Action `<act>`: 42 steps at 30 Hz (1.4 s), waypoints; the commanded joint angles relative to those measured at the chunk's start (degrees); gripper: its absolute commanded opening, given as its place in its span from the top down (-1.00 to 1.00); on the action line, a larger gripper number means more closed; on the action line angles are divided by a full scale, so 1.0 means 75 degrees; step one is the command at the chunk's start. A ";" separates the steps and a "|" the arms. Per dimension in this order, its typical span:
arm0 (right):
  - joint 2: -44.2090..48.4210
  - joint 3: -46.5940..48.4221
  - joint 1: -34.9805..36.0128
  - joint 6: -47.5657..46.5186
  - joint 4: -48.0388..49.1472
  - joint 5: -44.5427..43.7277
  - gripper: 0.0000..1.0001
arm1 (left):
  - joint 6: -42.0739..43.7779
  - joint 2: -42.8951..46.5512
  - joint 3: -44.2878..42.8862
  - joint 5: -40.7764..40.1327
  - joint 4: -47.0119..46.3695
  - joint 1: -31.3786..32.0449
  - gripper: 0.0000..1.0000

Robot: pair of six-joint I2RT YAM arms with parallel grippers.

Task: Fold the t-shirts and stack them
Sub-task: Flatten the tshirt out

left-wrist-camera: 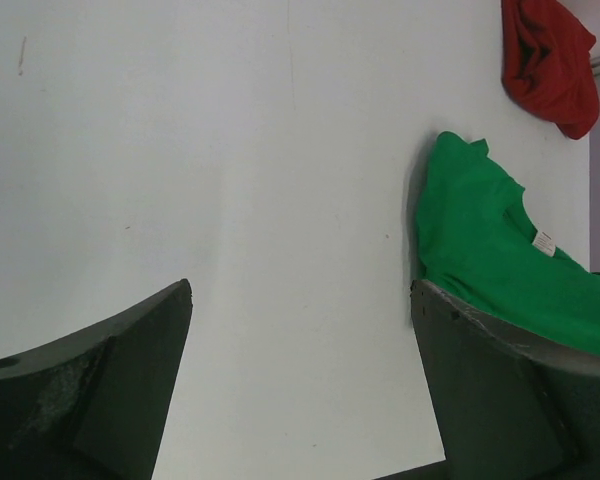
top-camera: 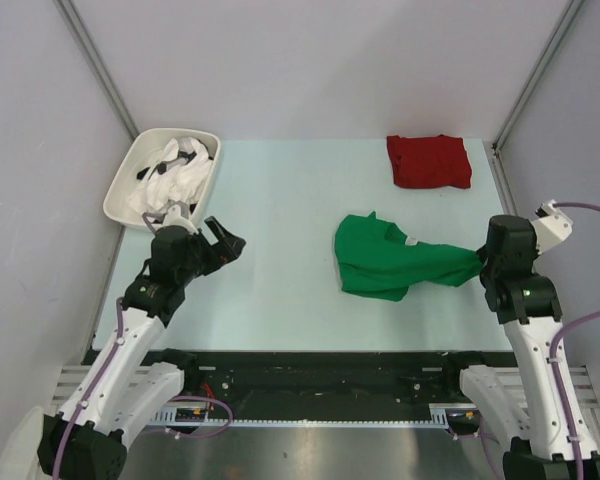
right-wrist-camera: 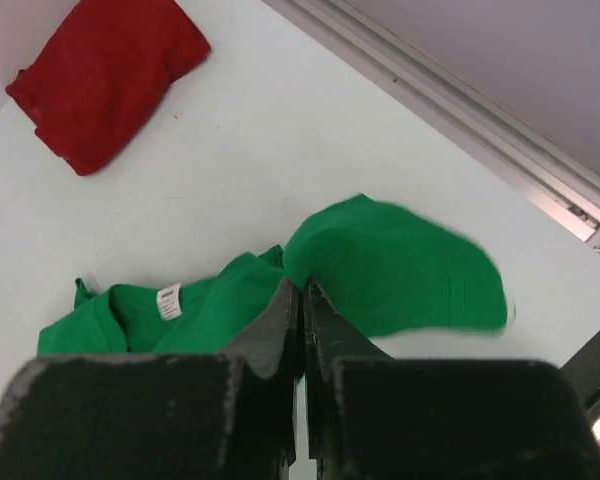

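Observation:
The bright green t-shirt (top-camera: 385,260) lies crumpled on the table right of centre, its white neck label (right-wrist-camera: 168,300) showing. My right gripper (top-camera: 477,264) is shut on the green t-shirt's right edge (right-wrist-camera: 400,265) and pulls it out towards the right. The dark red t-shirt (top-camera: 429,160) lies folded square at the back right; it also shows in the right wrist view (right-wrist-camera: 105,75) and the left wrist view (left-wrist-camera: 548,60). My left gripper (top-camera: 225,243) is open and empty over bare table at the left, apart from the green t-shirt (left-wrist-camera: 500,250).
A white tray (top-camera: 127,182) with white cloths and dark bits stands at the back left, just behind the left gripper. Metal frame posts and grey walls bound the table; the right wall rail (right-wrist-camera: 460,110) runs close to the right gripper.

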State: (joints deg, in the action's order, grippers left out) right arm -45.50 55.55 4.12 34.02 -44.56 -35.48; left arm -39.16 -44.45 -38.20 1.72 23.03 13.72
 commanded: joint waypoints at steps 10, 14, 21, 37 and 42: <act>0.0428 -0.0891 0.0737 0.0925 0.1063 0.1789 -0.99 | -0.0334 -0.0496 0.0159 -0.0205 -0.0843 0.1007 -0.90; -0.0898 -0.0646 0.1443 0.0433 0.2295 0.2442 -0.99 | -0.0299 -0.0834 0.0066 -0.0194 -0.0960 0.1101 -0.90; -0.4158 -0.0048 0.1560 0.0175 0.4401 0.4109 -0.97 | -0.0217 -0.1538 -0.0356 -0.0205 -0.1031 0.1113 -0.89; -0.7972 0.1956 0.1536 -0.0388 0.5542 0.5259 -0.60 | 0.0041 -0.2042 -0.0591 -0.0592 -0.0972 0.1101 -0.92; -0.8500 0.2203 0.1642 -0.0504 0.5039 0.5189 -0.51 | 0.0041 -0.2206 -0.0685 -0.0533 -0.0961 0.1101 -0.92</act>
State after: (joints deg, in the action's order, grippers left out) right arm -107.46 69.91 15.68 31.86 -4.60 3.11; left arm -39.94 -60.66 -40.49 -1.58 17.26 21.65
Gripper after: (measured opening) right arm 0.760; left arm 0.956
